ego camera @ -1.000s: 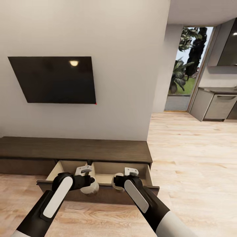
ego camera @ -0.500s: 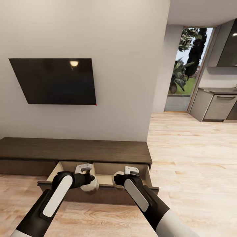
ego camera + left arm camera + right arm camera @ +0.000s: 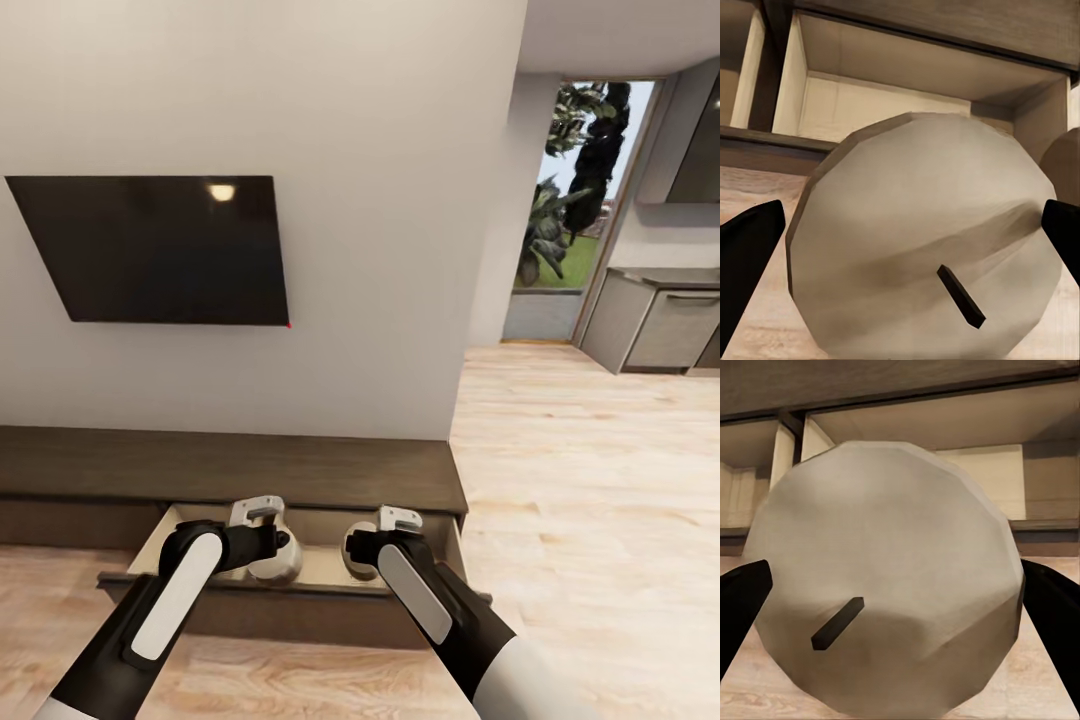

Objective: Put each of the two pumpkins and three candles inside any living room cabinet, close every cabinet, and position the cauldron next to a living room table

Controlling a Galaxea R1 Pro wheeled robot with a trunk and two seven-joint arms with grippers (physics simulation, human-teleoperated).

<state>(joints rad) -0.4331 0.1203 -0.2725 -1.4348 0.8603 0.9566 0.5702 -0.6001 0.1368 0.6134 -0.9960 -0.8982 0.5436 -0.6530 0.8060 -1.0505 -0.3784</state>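
No readable text, label, brand, number or sign is found anywhere in these views: none on the dark wall screen [image 3: 160, 248], the wooden cabinet [image 3: 230, 470], or the pale candles [image 3: 922, 240] held before it.

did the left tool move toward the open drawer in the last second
Yes. The left tool with its candle went from overlapping the drawer front to over the drawer's inside.

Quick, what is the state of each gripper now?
Left gripper: shut on a candle.
Right gripper: shut on another candle.
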